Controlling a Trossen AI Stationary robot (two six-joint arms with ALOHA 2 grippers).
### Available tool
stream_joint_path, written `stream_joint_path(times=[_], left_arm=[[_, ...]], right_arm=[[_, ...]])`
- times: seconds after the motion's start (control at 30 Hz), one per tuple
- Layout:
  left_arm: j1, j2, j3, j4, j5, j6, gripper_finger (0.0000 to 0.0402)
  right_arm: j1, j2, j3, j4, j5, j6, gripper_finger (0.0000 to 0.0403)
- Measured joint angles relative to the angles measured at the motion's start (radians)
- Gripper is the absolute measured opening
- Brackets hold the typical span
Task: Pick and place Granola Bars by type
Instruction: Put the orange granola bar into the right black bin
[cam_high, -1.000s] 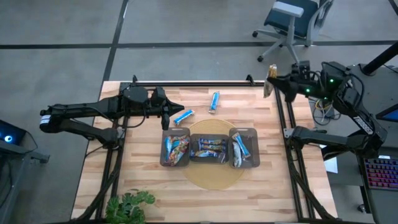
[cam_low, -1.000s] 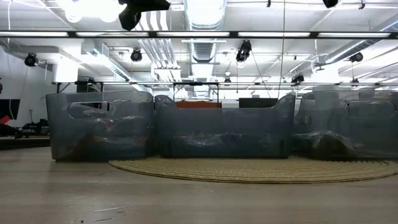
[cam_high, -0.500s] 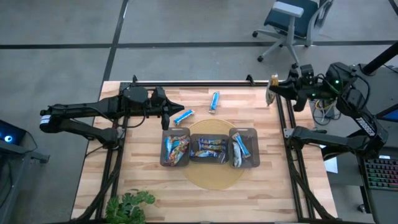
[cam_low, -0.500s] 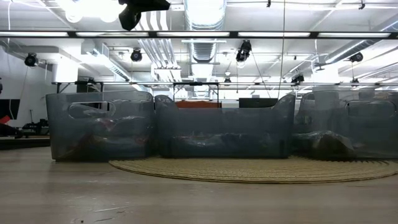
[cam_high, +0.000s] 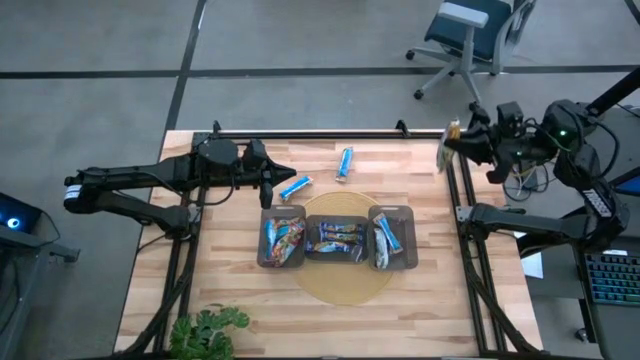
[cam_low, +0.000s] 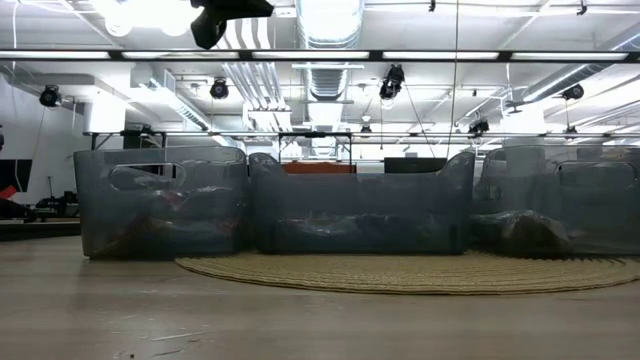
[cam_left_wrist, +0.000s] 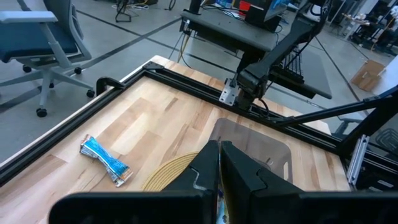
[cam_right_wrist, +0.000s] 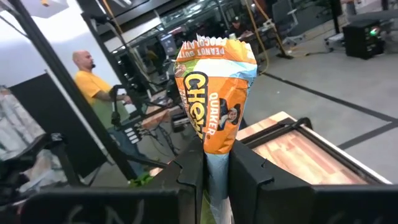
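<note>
1. An orange granola bar (cam_right_wrist: 214, 93) is standing upright between the fingers of the right gripper (cam_right_wrist: 216, 167), its crimped upper end showing above them; the fingers are pinching its middle, closed narrowly on the wrapper.
2. In the high view the right gripper (cam_high: 458, 139) is hanging at the table's far right corner, over the black frame rail, with the orange bar (cam_high: 453, 131) sticking out toward the table.
3. Two blue granola bars are lying loose on the wooden table (cam_high: 230, 290) beyond the trays: one blue bar (cam_high: 294, 187) is resting just past the left tray's far corner, and a second blue bar (cam_high: 345, 162) is lying farther back, near the middle of the table. They are apart from each other.
4. Three dark translucent trays are sitting side by side on a round woven mat (cam_high: 345, 285). The left tray (cam_high: 263, 252) is holding mixed wrappers, blue and orange-brown; the middle tray (cam_high: 335, 222) is holding several bars lying crosswise; the right tray (cam_high: 406, 240) is holding blue and silver bars.
5. The left gripper (cam_high: 271, 181) is waiting above the table beside the nearer blue bar, its fingers pressed together with nothing between them. Its wrist view is showing the closed fingers (cam_left_wrist: 211, 168) over the mat's edge, with a blue bar (cam_left_wrist: 106, 161) lying flat on the wood ahead.
6. A potted plant (cam_high: 207, 332) is sitting at the table's near left edge.
7. A person in a yellow shirt (cam_right_wrist: 99, 87) is standing in the room beyond the table.
</note>
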Motion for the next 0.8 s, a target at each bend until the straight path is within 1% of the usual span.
stream_joint_path(times=[0.2, 0.37, 0.6, 0.8], left_arm=[[0.0, 0.0, 0.0, 0.0, -0.001, 0.0, 0.0], [0.0, 0.0, 0.0, 0.0, -0.001, 0.0, 0.0], [0.0, 0.0, 0.0, 0.0, -0.001, 0.0, 0.0], [0.0, 0.0, 0.0, 0.0, -0.018, 0.0, 0.0]], right_arm=[[0.048, 0.002, 0.0, -0.001, 0.003, 0.004, 0.0043], [0.116, 0.002, 0.0, 0.009, 0.002, 0.025, 0.0043], [0.226, 0.0, 0.0, 0.148, -0.02, 0.046, 0.0043], [0.267, 0.007, 0.0, 0.173, -0.019, 0.063, 0.0043]])
